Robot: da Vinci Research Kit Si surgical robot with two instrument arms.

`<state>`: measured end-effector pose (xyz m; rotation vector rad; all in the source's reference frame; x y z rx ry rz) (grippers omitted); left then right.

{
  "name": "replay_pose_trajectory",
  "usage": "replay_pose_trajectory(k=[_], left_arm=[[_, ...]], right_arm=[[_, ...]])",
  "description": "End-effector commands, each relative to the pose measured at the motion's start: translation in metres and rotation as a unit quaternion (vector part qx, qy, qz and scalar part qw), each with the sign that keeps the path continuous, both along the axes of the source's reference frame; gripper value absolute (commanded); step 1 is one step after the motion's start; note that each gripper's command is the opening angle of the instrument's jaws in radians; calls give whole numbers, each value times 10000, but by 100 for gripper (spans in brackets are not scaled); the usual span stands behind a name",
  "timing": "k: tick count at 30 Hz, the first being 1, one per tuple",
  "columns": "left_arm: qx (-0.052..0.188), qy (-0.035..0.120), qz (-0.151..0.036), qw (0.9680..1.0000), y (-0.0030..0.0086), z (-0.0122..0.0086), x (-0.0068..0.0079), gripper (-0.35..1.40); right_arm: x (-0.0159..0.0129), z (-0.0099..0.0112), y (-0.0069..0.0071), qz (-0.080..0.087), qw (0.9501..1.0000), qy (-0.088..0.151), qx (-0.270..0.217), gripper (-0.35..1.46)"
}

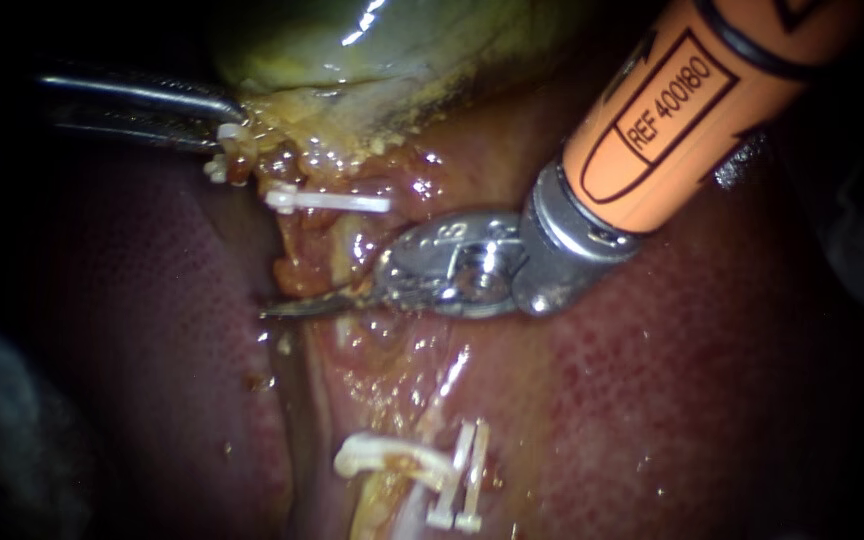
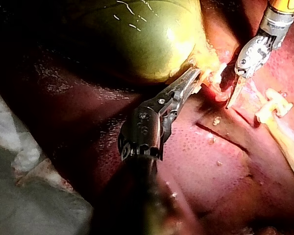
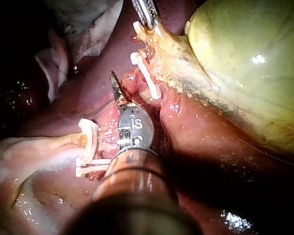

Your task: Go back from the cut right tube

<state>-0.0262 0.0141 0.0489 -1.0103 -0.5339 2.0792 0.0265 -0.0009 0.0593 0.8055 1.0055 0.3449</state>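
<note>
Endoscope view: the neck of the gallbladder [image 1: 352, 60] is clamped by the jaws of the left instrument [image 1: 224, 128]. The blades of the right instrument [image 1: 297, 305] are closed, empty, between one clip [image 1: 327, 201] and the clipped stump of the cut tube [image 1: 387, 482].
Left wrist view: that clamp is confirmed.
Right wrist view: the blades are closed beside the clip.

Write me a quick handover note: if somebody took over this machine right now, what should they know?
Left instrument: jaws shut on the yellowish tissue beside the gallbladder, holding it.
Right instrument: blades shut, tips between the upper clip and the lower clips.
Done: the tube looks parted between those clips.
Left: draw the right instrument back, clear of the tissue.
</note>
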Motion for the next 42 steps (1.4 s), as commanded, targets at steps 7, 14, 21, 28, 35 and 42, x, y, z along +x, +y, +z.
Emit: replay_pose_trajectory(k=[7,14,21,28,35,42], left_arm=[[26,-14,35,10000,0,0,0,-35],[10,-24,60,10000,0,-1,-1,-35],[11,-23,60,10000,0,0,-1,-35],[11,-24,60,10000,1,0,-1,-35],[10,-24,61,10000,0,0,-1,-35],[9,-23,60,10000,0,0,-1,-35]], right_arm=[[-1,-2,-7,289,9981,503,220,109],[-1,-3,-7,271,9980,491,306,124],[-22,-14,-20,825,9961,229,-225,143],[-71,-32,-36,912,9861,149,-1382,145],[-124,-33,-37,644,9735,-201,-2185,145],[-166,-37,-30,409,9609,-638,-2663,145]])
